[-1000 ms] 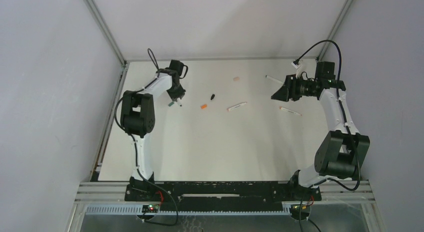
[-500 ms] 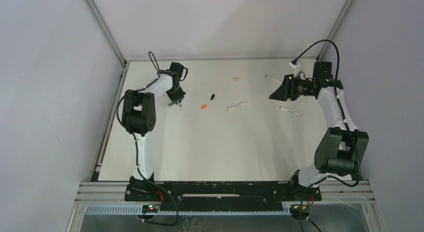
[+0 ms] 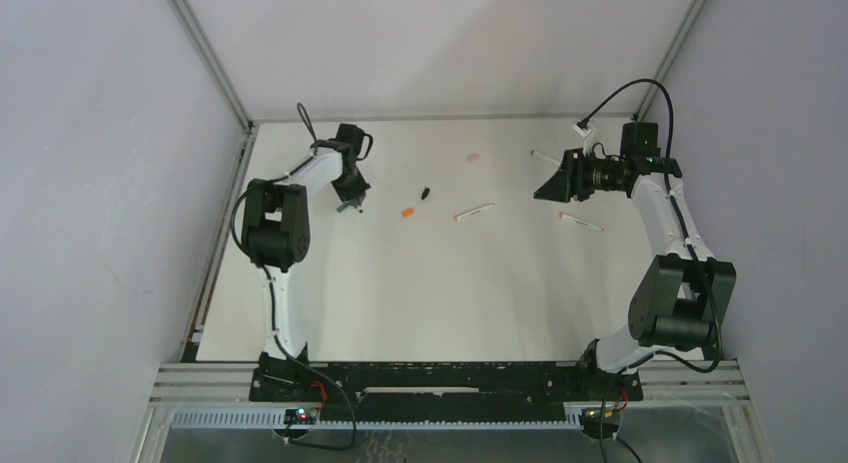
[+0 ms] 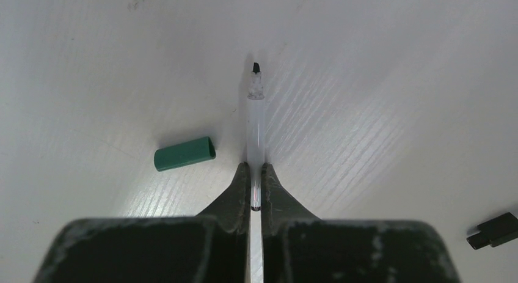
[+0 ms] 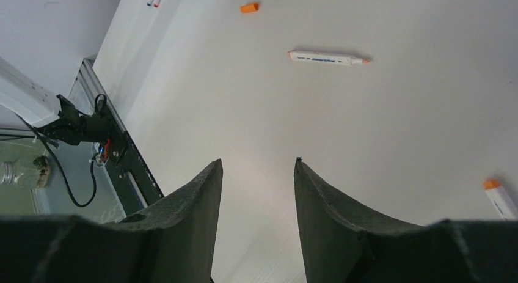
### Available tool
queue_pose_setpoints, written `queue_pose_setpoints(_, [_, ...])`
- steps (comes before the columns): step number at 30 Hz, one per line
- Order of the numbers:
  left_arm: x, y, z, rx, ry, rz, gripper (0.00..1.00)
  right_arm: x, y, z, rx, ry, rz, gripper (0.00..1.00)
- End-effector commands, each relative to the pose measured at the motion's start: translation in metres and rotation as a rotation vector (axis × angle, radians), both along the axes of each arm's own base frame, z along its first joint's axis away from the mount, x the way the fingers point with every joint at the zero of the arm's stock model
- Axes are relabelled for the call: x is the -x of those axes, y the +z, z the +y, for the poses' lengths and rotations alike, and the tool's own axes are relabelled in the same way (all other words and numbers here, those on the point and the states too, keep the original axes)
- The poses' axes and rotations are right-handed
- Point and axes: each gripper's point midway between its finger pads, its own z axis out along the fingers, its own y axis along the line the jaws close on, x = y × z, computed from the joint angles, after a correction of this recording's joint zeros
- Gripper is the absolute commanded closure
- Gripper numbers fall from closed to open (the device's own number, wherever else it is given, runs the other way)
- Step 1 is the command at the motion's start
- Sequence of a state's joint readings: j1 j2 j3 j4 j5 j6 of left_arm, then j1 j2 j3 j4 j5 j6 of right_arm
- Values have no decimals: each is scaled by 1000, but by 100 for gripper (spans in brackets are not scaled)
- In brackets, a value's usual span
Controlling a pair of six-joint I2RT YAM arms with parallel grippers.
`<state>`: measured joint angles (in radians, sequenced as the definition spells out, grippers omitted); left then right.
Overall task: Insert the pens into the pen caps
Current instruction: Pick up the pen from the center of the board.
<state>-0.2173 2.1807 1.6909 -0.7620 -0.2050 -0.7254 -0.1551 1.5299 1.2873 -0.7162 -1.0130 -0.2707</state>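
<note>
The left end effector (image 4: pixel 255 173) is clamped on a dark-tipped pen (image 4: pixel 255 121), and a green cap (image 4: pixel 184 153) lies just beside the pen on the desk (image 4: pixel 397 112). The right end effector (image 5: pixel 257 164) is held spread and empty. The tip should be lined up with the cap's mouth before being pushed home.

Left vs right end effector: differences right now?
Left end effector is shut on a thin white-barrelled pen with a dark tip; right end effector is open, holding nothing. Left is close over the white table, beside a short green plastic cap; right looks higher, with an orange-tipped white pen lying ahead. Both are dark and two-fingered.
</note>
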Motion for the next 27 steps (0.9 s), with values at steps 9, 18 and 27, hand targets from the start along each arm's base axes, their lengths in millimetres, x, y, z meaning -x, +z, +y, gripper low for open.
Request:
queue_pose_setpoints(9, [17, 98, -47, 147, -336, -350, 100, 20, 26, 45, -89, 144, -39, 47])
queue_pose_setpoints(18, [70, 206, -138, 482, -704, -843, 100, 21, 60, 61, -223, 202, -42, 47])
queue_pose_setpoints(27, [119, 322, -213, 831, -892, -1160, 100, 26, 123, 75, -227, 305, -206, 45])
